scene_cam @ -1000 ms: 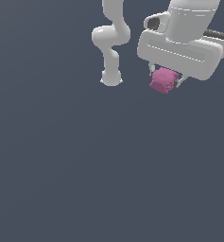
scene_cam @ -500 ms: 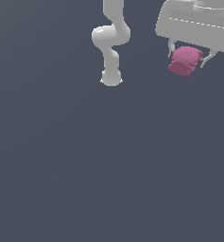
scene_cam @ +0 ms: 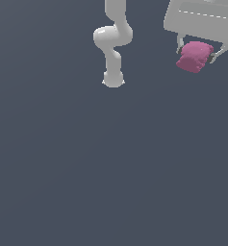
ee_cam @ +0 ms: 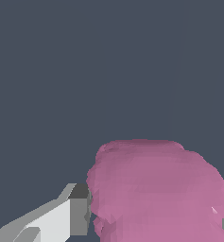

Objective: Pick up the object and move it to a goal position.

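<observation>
- Gripper (scene_cam: 196,52) sits at about 1 o'clock in the exterior view, up near the top edge, partly cut off by the frame.
- Fingers (scene_cam: 179,45) are clenched on the pink chunk (scene_cam: 195,56), one on each side of it, both touching.
- Chunk hangs just under the white gripper body, tilted, narrower than that body. It is lumpy with rounded faces.
- Wrist view: chunk (ee_cam: 156,189) fills the 5 o'clock part of the picture; one grey-white finger (ee_cam: 66,212) presses its side at 7 o'clock, and only a sliver of the other finger shows at the far edge.
- Arm (scene_cam: 113,43) comes down from 12 o'clock in the exterior view, and its base stands on the dark grey floor (scene_cam: 110,168), well apart from the chunk, on the exterior view's left of it.
- Whether the chunk is clear of the floor cannot be told from these views.
</observation>
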{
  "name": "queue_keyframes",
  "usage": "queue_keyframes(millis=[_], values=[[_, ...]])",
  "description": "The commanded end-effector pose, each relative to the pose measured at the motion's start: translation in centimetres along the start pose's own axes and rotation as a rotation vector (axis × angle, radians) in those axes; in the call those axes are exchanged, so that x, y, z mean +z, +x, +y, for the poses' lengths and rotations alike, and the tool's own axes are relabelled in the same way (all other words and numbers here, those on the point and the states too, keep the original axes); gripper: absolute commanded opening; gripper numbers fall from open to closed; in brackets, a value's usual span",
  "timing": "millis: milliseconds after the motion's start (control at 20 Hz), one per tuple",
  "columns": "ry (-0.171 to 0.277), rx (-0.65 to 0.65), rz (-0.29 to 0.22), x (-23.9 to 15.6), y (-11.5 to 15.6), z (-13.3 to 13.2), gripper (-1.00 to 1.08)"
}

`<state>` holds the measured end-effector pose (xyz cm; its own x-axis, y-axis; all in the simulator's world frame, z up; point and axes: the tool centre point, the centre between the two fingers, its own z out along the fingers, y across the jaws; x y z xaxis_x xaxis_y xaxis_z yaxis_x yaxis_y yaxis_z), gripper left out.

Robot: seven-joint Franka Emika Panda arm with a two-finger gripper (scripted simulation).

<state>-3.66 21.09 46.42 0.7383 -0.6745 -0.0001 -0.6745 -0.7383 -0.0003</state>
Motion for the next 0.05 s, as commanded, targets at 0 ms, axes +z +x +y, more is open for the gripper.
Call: queue_keyframes(millis=[0], values=[[0.0, 0.001, 0.0, 0.06, 0.07, 0.02, -1.0]])
